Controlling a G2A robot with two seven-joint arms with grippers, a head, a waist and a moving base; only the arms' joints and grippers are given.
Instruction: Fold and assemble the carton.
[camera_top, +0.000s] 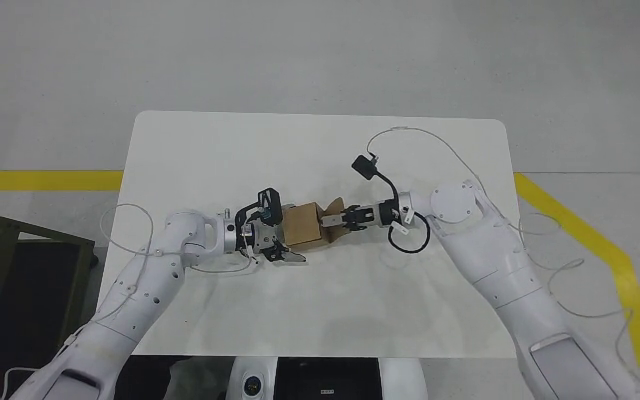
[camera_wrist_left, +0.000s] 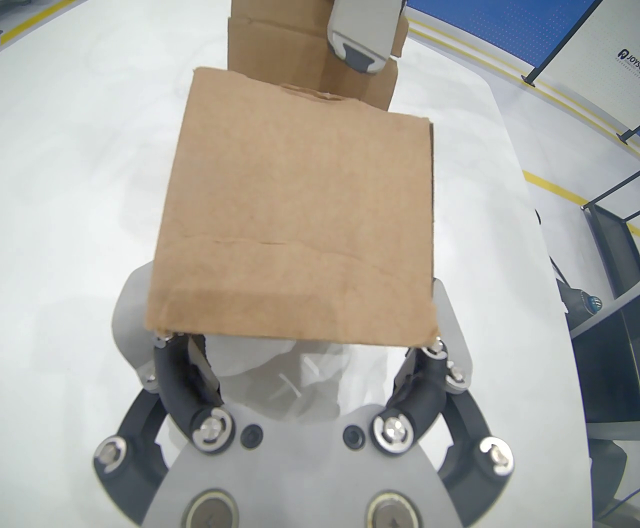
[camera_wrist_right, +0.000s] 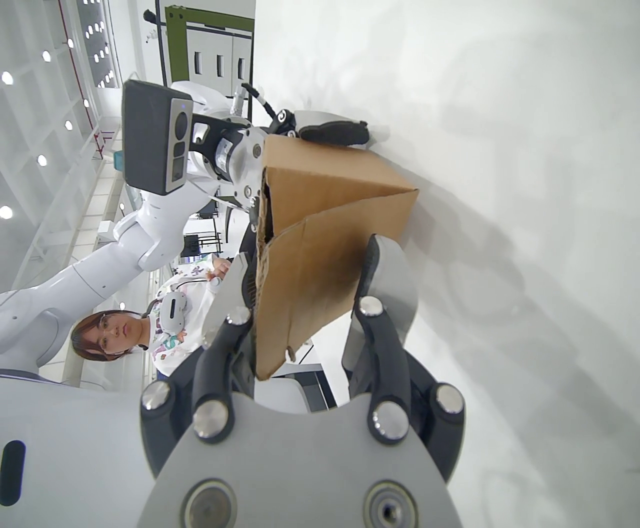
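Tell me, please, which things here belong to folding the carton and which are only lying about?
For the job: carton, between both grippers; left gripper; right gripper, around a flap; table.
Only lying about: yellow floor line; dark cart beside the table; blue board behind.
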